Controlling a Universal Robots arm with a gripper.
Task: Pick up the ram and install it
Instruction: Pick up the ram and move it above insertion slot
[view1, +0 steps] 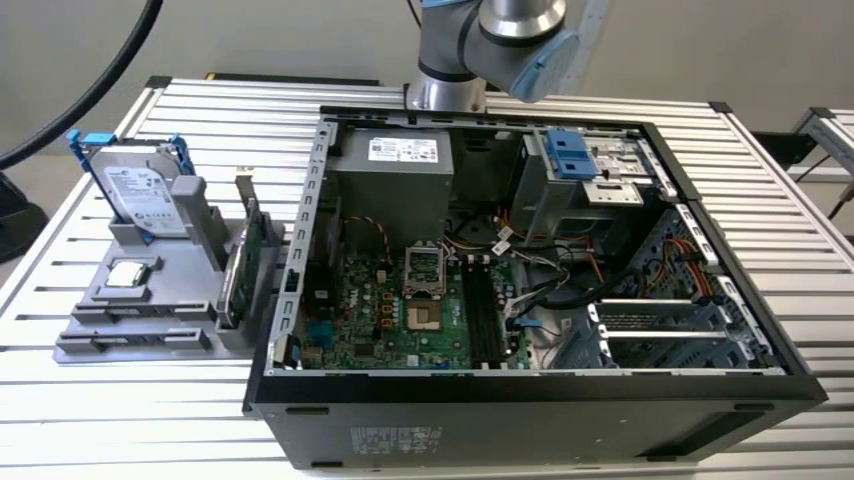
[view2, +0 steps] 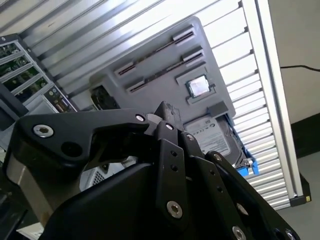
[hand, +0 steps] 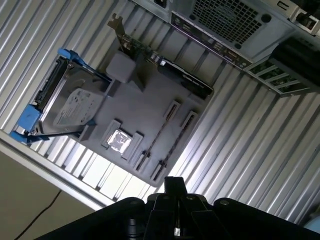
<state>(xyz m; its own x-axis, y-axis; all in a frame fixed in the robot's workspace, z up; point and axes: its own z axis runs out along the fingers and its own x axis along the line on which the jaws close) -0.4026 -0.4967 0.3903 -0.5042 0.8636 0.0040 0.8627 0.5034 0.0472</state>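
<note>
Surface: slatted aluminium table (view1: 147, 425), with bare slats along its near edge.
Case: open computer case (view1: 534, 400) at the near middle, side panel off. The motherboard (view1: 374, 320) faces up. Long black memory slots (view1: 487, 318) lie beside the socket; cannot tell whether any is filled.
Holder: grey holder (view1: 160, 327) on the exterior view's left, just beside the case.
Ram: the ram (view1: 131, 312) sits edge-on as a thin dark strip in the holder's near slots, also seen in the first wrist view (hand: 159, 134). A second similar strip lies parallel, close beside it. Nothing touches either.
Other parts: processor chip (view1: 127, 275) further back, green card (view1: 247, 265) upright on the holder's case side, hard drive (view1: 140, 195) with blue rails at the far end.
Gripper: gripper (hand: 173, 184) hangs well above the holder, fingers drawn together with nothing between them.
Arm: arm (view1: 501, 40) rises at the far side of the case.
Step (judged): approach for the pick-up; ram not yet lifted, install not begun.
Needs (judged): a grasp calls for parted fingers set across the board's flat faces and a straight descent, with little margin to the neighbouring strip.
</note>
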